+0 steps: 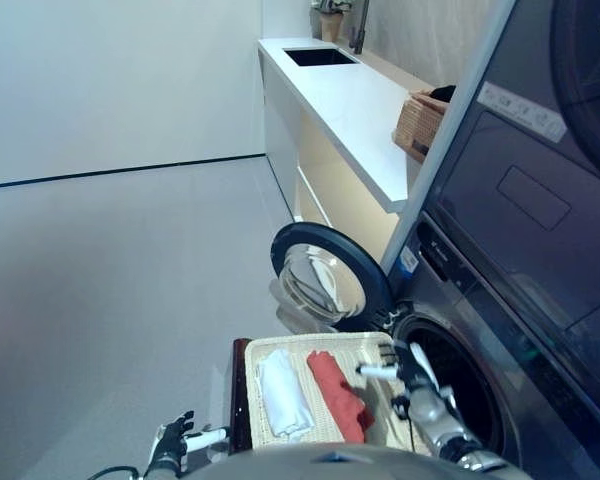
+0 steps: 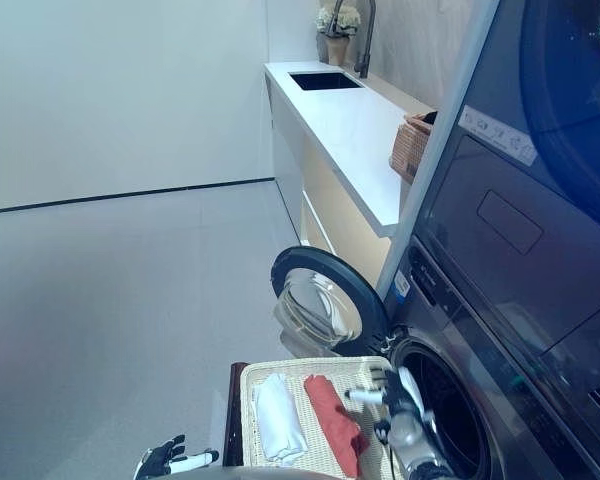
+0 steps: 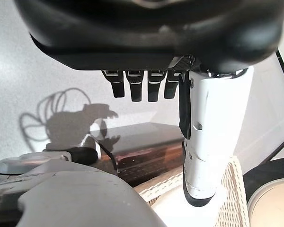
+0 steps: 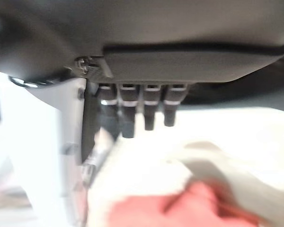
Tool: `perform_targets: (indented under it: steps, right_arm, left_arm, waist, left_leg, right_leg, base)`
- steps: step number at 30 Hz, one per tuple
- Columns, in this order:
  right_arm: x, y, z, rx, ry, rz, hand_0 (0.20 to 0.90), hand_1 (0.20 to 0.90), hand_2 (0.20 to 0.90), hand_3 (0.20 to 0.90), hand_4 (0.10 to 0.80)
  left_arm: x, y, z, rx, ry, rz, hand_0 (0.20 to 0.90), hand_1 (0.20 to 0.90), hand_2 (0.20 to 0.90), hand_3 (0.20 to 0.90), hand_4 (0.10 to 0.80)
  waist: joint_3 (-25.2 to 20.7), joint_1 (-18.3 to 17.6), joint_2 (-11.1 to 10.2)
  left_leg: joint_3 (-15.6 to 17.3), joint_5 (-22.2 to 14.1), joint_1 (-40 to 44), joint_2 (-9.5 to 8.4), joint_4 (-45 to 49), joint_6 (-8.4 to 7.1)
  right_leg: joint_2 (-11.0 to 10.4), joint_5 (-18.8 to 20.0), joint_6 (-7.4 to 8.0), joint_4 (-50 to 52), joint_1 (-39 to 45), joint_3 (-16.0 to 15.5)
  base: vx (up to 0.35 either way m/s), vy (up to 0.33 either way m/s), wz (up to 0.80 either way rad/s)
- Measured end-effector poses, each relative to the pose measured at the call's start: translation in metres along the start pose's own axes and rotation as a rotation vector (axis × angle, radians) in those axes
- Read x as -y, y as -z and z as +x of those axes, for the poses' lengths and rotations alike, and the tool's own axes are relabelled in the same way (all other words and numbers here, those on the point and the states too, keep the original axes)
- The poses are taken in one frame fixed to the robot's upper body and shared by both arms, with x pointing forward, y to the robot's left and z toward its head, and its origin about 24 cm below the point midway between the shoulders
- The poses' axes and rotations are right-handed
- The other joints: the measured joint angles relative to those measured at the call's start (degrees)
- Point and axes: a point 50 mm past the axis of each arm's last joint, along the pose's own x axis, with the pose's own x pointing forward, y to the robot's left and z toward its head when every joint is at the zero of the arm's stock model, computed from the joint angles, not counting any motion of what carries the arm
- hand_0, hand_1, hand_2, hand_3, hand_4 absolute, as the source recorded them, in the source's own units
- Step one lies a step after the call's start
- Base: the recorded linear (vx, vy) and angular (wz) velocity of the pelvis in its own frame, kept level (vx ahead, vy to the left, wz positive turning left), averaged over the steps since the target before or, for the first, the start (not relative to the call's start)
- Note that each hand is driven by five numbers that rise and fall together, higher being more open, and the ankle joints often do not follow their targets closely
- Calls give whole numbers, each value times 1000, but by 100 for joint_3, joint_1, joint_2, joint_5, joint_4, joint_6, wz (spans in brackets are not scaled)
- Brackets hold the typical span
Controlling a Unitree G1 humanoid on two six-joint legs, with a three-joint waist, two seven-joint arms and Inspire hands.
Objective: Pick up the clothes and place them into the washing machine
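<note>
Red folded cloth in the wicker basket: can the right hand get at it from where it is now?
Probably yes. The right hand, fingers open, hovers just beside the red folded cloth, which lies uncovered in the wicker basket; nothing sits between them.

A pale grey floor (image 1: 120,280) fills the left and middle of the frame. At the bottom centre a woven basket (image 1: 320,345) rests on a dark wooden stand (image 1: 240,395) that sits on that floor. Two folded cloths lie side by side in the basket: a white cloth (image 1: 283,393) on the left and a red cloth (image 1: 338,395) on the right. At upper right, a white countertop (image 1: 355,110) carries a wicker box (image 1: 418,125).
</note>
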Motion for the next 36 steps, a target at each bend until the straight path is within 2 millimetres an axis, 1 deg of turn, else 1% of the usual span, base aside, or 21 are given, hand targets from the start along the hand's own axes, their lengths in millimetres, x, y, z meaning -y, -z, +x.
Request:
perform_targets:
  steps: [2,4,7,10,14,15,16,20,26,28,30,31,32,33,34,35,36]
  right_arm:
    - [-2,15,-5,-41,-6,29,200,200,200,200,300]
    - [-2,21,-7,-47,-2,62,200,200,200,200,300]
    - [-4,10,-8,14,-3,118,200,200,200,200,300]
    - [-6,-11,-7,114,-6,187,200,200,200,200,300]
    - [-6,-25,-6,160,-8,240,200,200,200,200,300]
    - [-6,-27,-6,168,-8,248,576,576,576,576,569]
    - [-6,-28,-6,170,-9,251,900,900,900,900,800]
    - [-6,-34,-5,187,-9,237,900,900,900,900,800]
    - [-8,-44,-3,230,-12,4,900,900,900,900,800]
    - [-7,-53,1,244,-2,-42,900,900,900,900,800]
    - [-1,-76,6,290,25,-89,900,900,900,900,800]
    - [4,-94,9,327,43,-109,900,900,900,900,800]
    - [7,-108,10,355,54,-109,900,900,900,900,800]
    - [8,-120,10,385,72,-115,900,900,900,900,800]
    - [10,-128,10,407,85,-126,900,900,900,900,800]
    - [15,-149,9,458,112,-133,900,900,900,900,800]
    - [19,-159,8,483,127,-133,900,900,900,900,800]
  left_arm:
    - [0,0,0,0,0,0,900,900,900,900,800]
    - [0,0,0,1,-2,0,900,900,900,900,800]
    - [-1,1,0,2,-4,-1,900,900,900,900,800]
    - [-1,1,-1,9,-11,-4,900,900,900,900,800]
    - [-1,0,0,12,-14,-12,900,900,900,900,800]
    - [-1,0,0,11,-15,-16,900,900,900,900,800]
    - [-1,0,0,11,-15,-18,900,900,900,900,800]
    - [-1,0,0,10,-17,-25,900,900,900,900,800]
    - [-2,0,0,9,-16,-25,900,900,900,900,800]
    - [-2,-6,2,27,-16,-30,900,900,900,900,800]
    - [0,-29,8,81,-10,-28,900,900,900,900,800]
    - [1,-42,11,115,-3,-15,900,900,900,900,800]
    - [1,-47,12,129,-3,-19,900,900,900,900,800]
    - [1,-52,12,144,-5,-30,900,900,900,900,800]
    - [1,-55,13,157,-7,-35,900,900,900,900,800]
    - [1,-67,15,187,-10,-45,900,900,900,900,800]
    - [1,-74,16,202,-15,-59,900,900,900,900,800]
  waist:
    - [19,-25,8]
    - [21,-39,5]
    - [28,-107,2]
    - [15,-152,-6]
    - [-15,-148,-19]
    - [-16,-149,-20]
    - [-17,-148,-20]
    - [-20,-148,-21]
    - [-11,-117,-23]
    - [48,-67,-18]
    - [299,-11,-22]
    - [533,20,10]
    - [668,17,38]
    - [754,75,64]
    - [783,72,60]
    - [968,101,79]
    - [1072,131,71]
  left_leg:
    - [3,-1,-10,4,-1,0]
    - [7,-15,-10,9,-2,-17]
    - [10,-20,-10,12,-4,-25]
    - [24,-20,-6,10,-3,-25]
    - [25,-22,-7,7,-2,-21]
    - [25,-22,-6,7,-2,-19]
    - [25,-20,-5,7,-2,-15]
    - [25,-8,-1,5,0,8]
    - [21,-12,-69,0,51,5]
    - [10,-92,-479,-26,382,-1]
    - [-49,-117,-890,-13,725,-17]
    - [-109,-117,-1186,-9,959,-27]
    - [-132,-151,-1371,-3,1061,-71]
    - [-140,-98,-1609,-6,1133,-77]
    - [-151,-113,-1779,-7,1235,-93]
    - [-163,-135,-2103,-2,1348,-90]
    - [-170,-123,-2287,-8,1356,-108]
  right_leg:
    - [3,-1,1,0,-1,1]
    - [3,-34,-4,0,1,6]
    - [0,-39,3,0,0,16]
    - [-3,-34,9,0,-8,42]
    - [-3,-28,-1,0,-7,44]
    - [-3,-23,-8,0,-7,43]
    - [-3,-19,-12,0,-6,43]
    - [-1,-4,-10,0,-3,42]
    - [2,-24,-2,26,-68,37]
    - [-10,-87,-6,324,-462,32]
    - [-14,-125,-58,679,-862,32]
    - [-23,-170,-85,953,-1151,9]
    - [-38,-243,-110,1119,-1354,-11]
    - [-55,-272,-120,1307,-1631,-30]
    - [-77,-310,-133,1450,-1813,-40]
    - [-99,-363,-153,1696,-2140,-76]
    - [-130,-378,-177,1795,-2375,-80]
  base:
    - [-6,3,-2]
    - [-4,2,-2]
    - [0,0,0]
    - [0,3,-1]
    - [0,0,0]
    - [0,0,0]
    - [0,0,0]
    - [0,0,0]
    - [-69,-6,0]
    - [-247,2,2]
    - [-173,10,13]
    - [-238,32,18]
    - [-237,32,16]
    - [-186,30,8]
    - [-62,22,12]
    - [-75,33,21]
    - [-63,37,25]
